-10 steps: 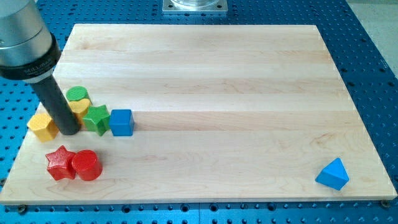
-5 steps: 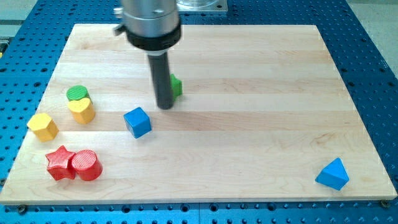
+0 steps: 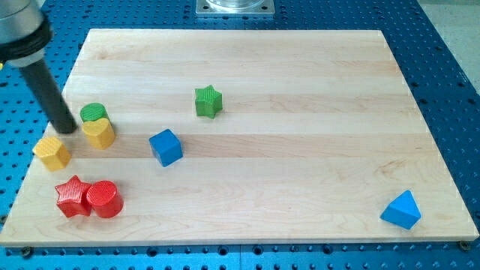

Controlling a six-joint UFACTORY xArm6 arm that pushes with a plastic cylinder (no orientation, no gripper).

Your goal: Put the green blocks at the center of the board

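Observation:
A green star block point(image 3: 208, 101) lies alone on the wooden board point(image 3: 300, 90), left of the board's middle. A second green block point(image 3: 93, 113), rounded, sits near the left edge, touching a yellow heart-shaped block point(image 3: 98, 133) just below it. My tip point(image 3: 66, 129) is down at the left edge, just left of the rounded green block and above a yellow hexagonal block point(image 3: 52, 152). The rod rises to the view's top left.
A blue cube point(image 3: 166, 146) lies below and left of the green star. A red star point(image 3: 73, 196) and a red cylinder point(image 3: 103, 199) touch each other at the bottom left. A blue triangular block point(image 3: 400, 209) sits at the bottom right corner.
The rod pushed the green star from the left cluster up toward the board's middle, shifting the blue cube right, then returned to the left edge beside the rounded green block.

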